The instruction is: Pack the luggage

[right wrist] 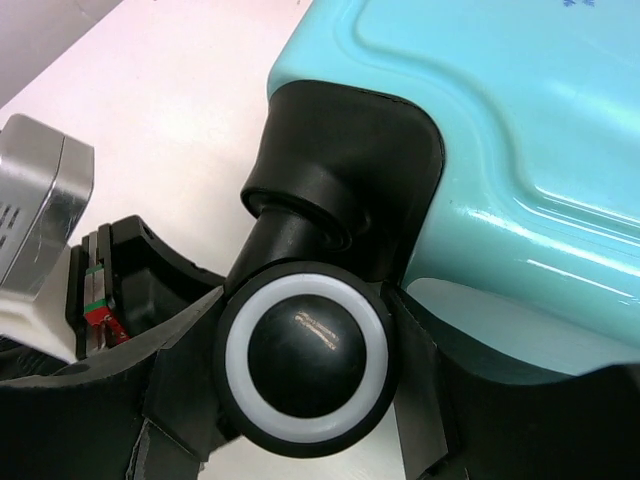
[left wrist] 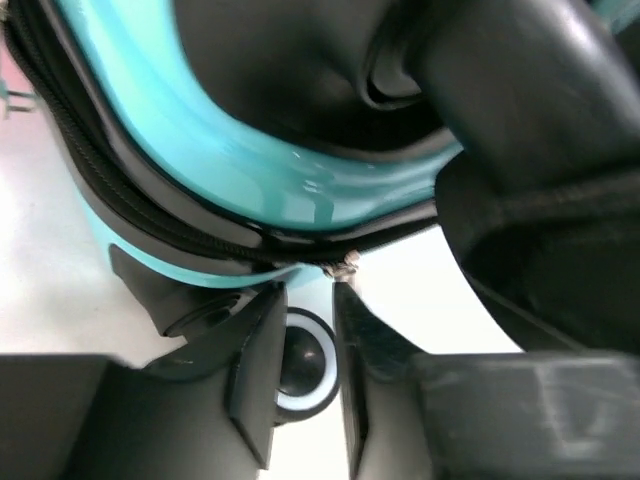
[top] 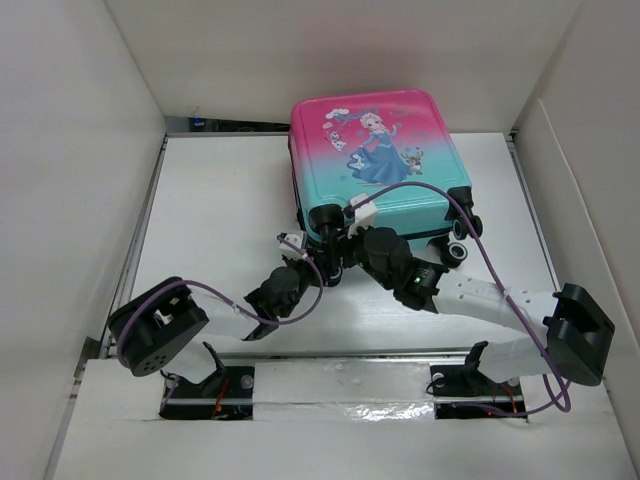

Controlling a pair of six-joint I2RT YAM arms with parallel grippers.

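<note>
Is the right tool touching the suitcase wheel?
Touching. In the right wrist view the right tool clamps the wheel, with a finger flush against each side and no gap showing.

From above, the right arm is hiding the near edge of the luggage; wrist views (very close) are cropping its shell.

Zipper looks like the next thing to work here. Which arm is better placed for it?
Left. The left gripper has its tips right at the zipper pull on the luggage seam, while the right gripper straddles a wheel instead.
</note>
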